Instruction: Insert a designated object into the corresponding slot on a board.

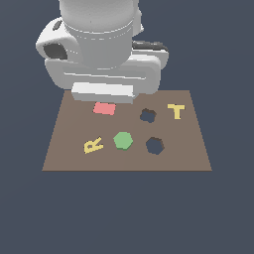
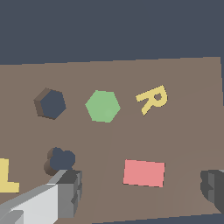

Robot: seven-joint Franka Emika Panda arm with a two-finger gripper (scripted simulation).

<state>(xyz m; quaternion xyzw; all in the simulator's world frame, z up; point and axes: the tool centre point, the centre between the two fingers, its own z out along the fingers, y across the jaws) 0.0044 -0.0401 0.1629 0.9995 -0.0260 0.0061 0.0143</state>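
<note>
The green hexagonal block [image 1: 123, 141] [image 2: 103, 106] lies flat on the brown board [image 1: 74, 158] [image 2: 188, 131], near its front middle. The hexagon-shaped slot [image 1: 155, 145] [image 2: 51, 103] is a short gap away, toward the exterior view's right, and is empty. My gripper [image 2: 140, 192] is open and holds nothing. Its two fingers [image 2: 65, 192] stand wide apart, above the board's far part, either side of the pink rectangle. In the exterior view the arm's body hides the fingers.
A pink rectangle [image 1: 104, 108] [image 2: 144, 173] lies under the hand. A yellow R [image 1: 93, 145] [image 2: 152, 99] sits beside the green block, on the exterior view's left. A lobed dark hole [image 1: 147, 115] [image 2: 61, 160] and a yellow T [image 1: 176, 111] [image 2: 6, 177] lie at the back right.
</note>
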